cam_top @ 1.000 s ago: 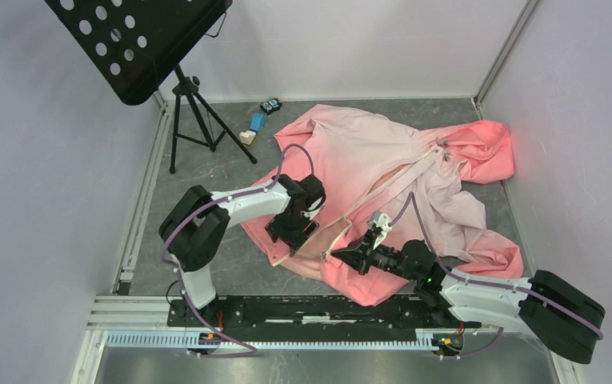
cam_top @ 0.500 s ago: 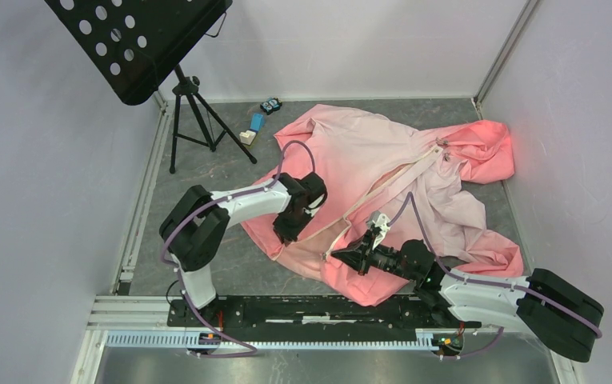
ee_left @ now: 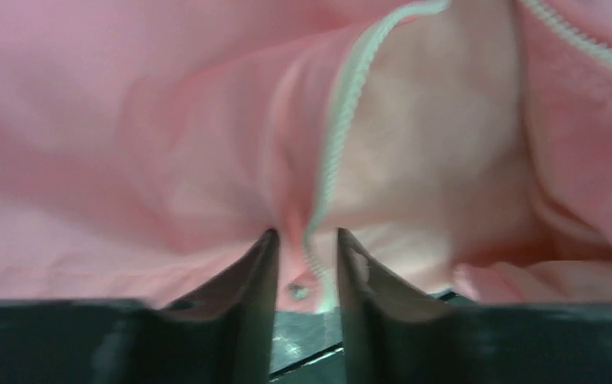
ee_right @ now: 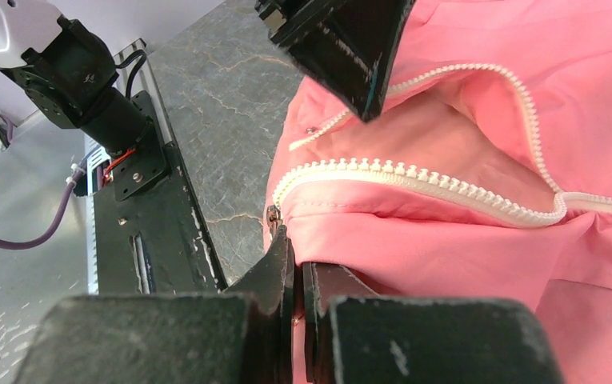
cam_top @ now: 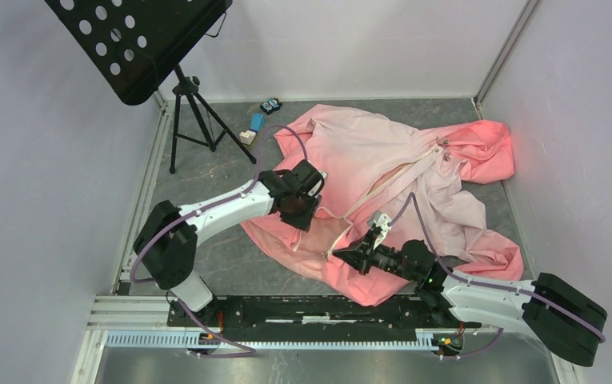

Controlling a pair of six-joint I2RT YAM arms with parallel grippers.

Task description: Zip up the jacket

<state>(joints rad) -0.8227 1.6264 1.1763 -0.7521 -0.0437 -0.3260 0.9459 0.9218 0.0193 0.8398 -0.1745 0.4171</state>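
The pink jacket [cam_top: 366, 148] lies spread on the grey table, hood at the far right, its front open. The cream zipper strip [cam_top: 390, 178] runs diagonally down the front. My left gripper [cam_top: 302, 210] is partly open at the left front edge, with pink fabric and zipper teeth [ee_left: 336, 152] between its fingers [ee_left: 258, 264]. My right gripper [cam_top: 342, 256] is shut on the jacket's bottom corner, just below the lower end of the other zipper row [ee_right: 414, 178]. In the right wrist view the left gripper [ee_right: 350, 48] hangs over the zipper opening.
A black music stand [cam_top: 138, 40] on a tripod [cam_top: 194, 120] stands at the far left. Small blue and wooden blocks [cam_top: 254, 124] lie beside the jacket's far corner. White walls close in both sides. A black rail [cam_top: 310, 308] runs along the near edge.
My left gripper has partly closed at the jacket's left zipper edge and moved away from the near edge, dragging the fabric with it. The right gripper has stayed put.
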